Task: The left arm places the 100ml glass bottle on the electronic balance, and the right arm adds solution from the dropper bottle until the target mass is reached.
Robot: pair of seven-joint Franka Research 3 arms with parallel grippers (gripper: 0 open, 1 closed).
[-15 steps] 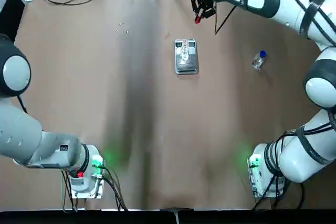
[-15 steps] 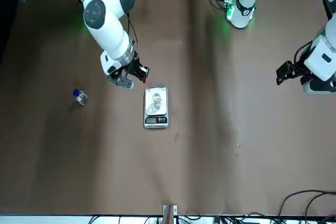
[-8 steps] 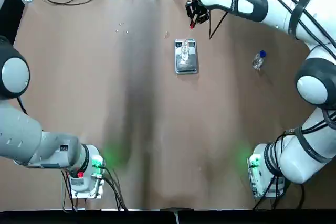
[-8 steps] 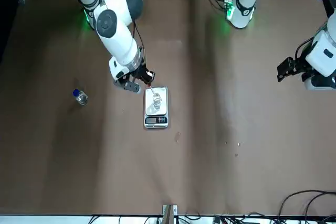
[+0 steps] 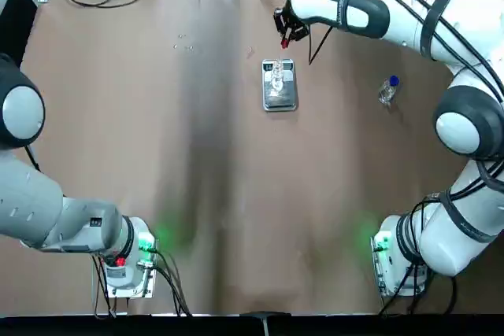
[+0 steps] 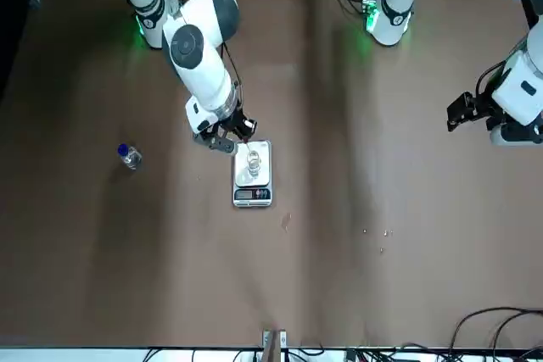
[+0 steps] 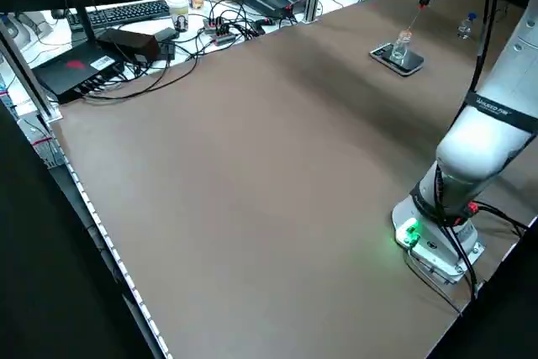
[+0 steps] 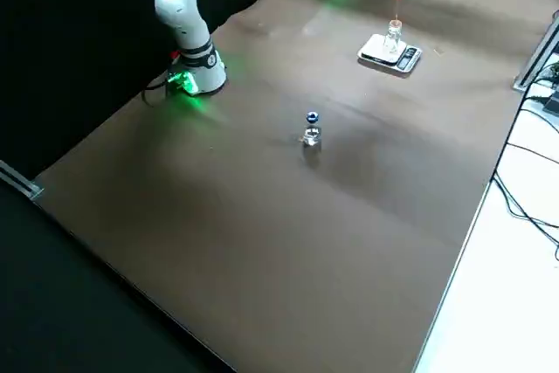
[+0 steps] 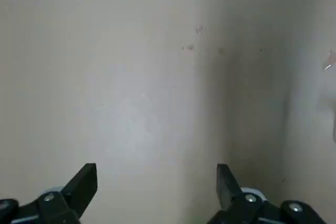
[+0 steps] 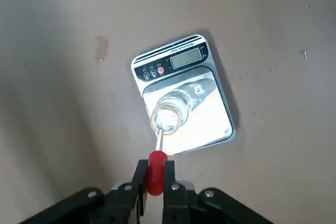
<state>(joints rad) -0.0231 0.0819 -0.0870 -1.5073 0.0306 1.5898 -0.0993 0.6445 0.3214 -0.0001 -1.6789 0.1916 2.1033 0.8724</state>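
The electronic balance (image 5: 281, 101) (image 6: 252, 186) lies at the table's far middle. The 100ml glass bottle (image 5: 277, 78) (image 10: 170, 109) stands upright on its steel plate (image 10: 210, 121). My right gripper (image 5: 286, 31) (image 10: 154, 172) hovers above the glass bottle, shut on a red-bulbed dropper (image 10: 156, 166). The dropper's glass tip (image 10: 159, 141) hangs at the bottle's mouth. The dropper bottle (image 5: 387, 90) (image 8: 311, 131), blue collar showing, stands alone to the right of the balance. At my left side of the table, my left gripper (image 9: 155, 174) (image 6: 462, 114) is open above bare table.
Cables, a keyboard (image 7: 139, 11) and black boxes crowd the far edge of the table. A small damp spot (image 10: 101, 48) marks the mat beside the balance. Both arm bases (image 5: 130, 253) (image 5: 394, 253) glow green at the near edge.
My right gripper has carried the dropper leftward in the top view, from beside the balance to over the glass bottle's mouth. The left arm, the balance and both bottles have stayed put.
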